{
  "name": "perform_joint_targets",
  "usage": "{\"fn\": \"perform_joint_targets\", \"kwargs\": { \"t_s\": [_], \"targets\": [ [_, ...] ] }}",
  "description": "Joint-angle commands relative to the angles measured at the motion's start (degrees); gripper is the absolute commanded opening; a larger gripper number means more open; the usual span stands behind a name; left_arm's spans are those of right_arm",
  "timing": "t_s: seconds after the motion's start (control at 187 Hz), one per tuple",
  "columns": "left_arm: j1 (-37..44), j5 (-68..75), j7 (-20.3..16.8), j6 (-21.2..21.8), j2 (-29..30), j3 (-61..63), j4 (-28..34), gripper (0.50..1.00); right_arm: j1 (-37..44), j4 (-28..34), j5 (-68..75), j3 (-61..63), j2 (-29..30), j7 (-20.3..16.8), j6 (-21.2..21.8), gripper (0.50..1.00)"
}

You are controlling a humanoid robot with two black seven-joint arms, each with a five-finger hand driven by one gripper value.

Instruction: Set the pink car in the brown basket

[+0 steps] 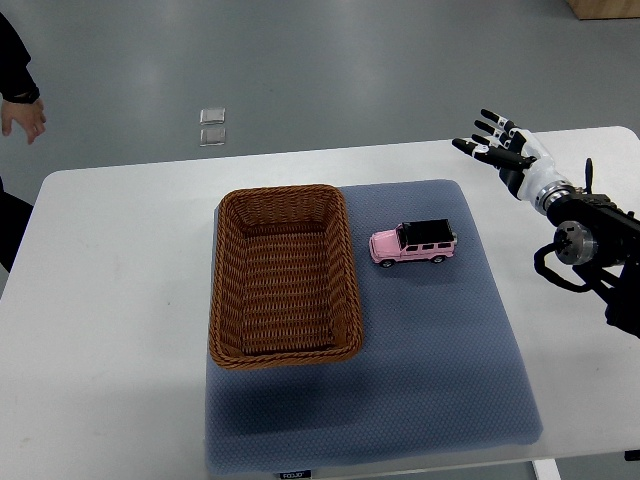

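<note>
**Pink car not yet picked up**

The pink car (pixel 413 243) sat on the blue mat (pixel 430 360), just right of the empty brown basket (pixel 285 358). The right hand (pixel 497 146) hovered well apart from it, fingers spread, holding nothing. A person's hand (pixel 22 118) showed at top left. Grasping, lifting and placing all remained.

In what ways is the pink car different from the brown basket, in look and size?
The pink car is small, smooth and glossy with a black roof; the brown basket is much larger, woven and open on top. The car lies crosswise; the basket runs lengthwise. Both rest on the blue mat, side by side, not touching.
</note>
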Motion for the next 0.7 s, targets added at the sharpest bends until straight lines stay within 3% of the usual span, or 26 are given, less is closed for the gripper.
{"fn": "perform_joint_targets", "kwargs": {
  "t_s": [0.0, 0.694],
  "targets": [
    [0.04, 0.00, 0.00, 0.00, 0.00, -0.09, -0.09, 1.000, 0.04, 0.15, 0.00, -0.09, -0.07, -0.09, 0.04, 0.917],
    [-0.04, 0.00, 0.00, 0.00, 0.00, -0.53, 0.00, 1.000, 0.22, 0.41, -0.97, -0.61, -0.25, -0.09, 1.54, 0.917]
  ]
}}
